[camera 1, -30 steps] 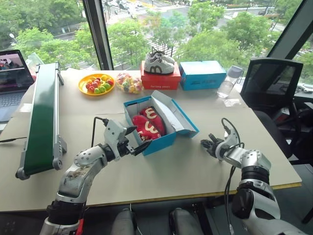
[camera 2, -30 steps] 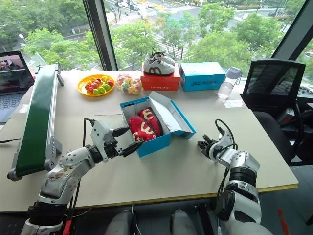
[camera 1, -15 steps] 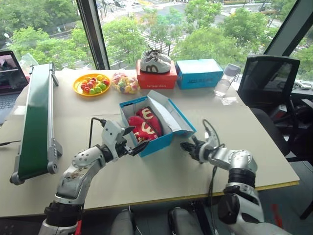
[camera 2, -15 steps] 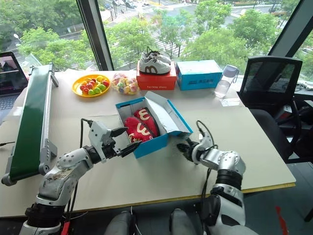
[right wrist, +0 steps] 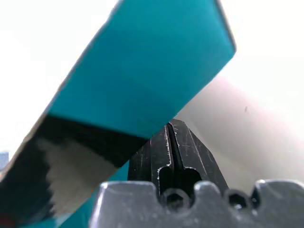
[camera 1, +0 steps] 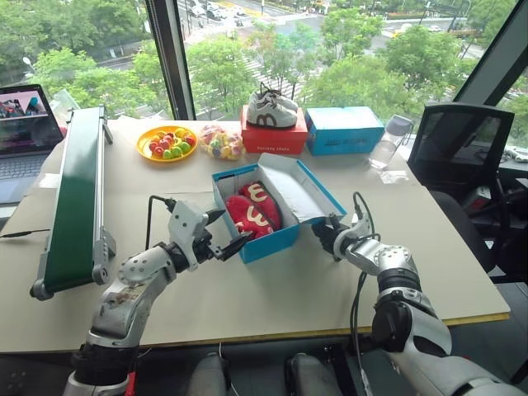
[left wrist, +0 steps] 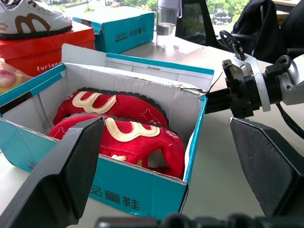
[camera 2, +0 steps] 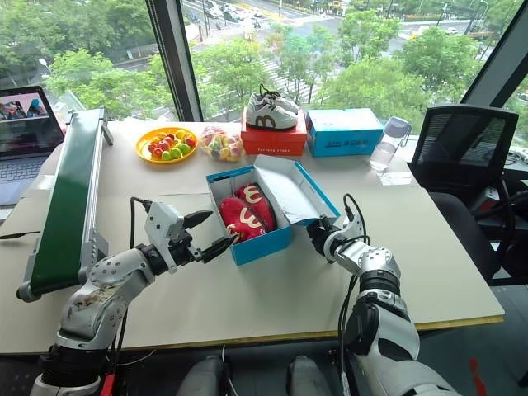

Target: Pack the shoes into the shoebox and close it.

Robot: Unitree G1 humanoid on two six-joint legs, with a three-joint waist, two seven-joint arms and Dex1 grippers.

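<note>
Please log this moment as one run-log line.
shoes: in shoebox | lid: open | left hand: open at box | right hand: shut under lid

Bright daylight pours through the windows (camera 1: 247, 49) behind the desk (camera 1: 272, 289); shadows are soft, and the right wrist view is overexposed and blurred.

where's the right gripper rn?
Head views: right gripper, shut, sits under the open lid of the blue shoebox, at its right side.
</note>
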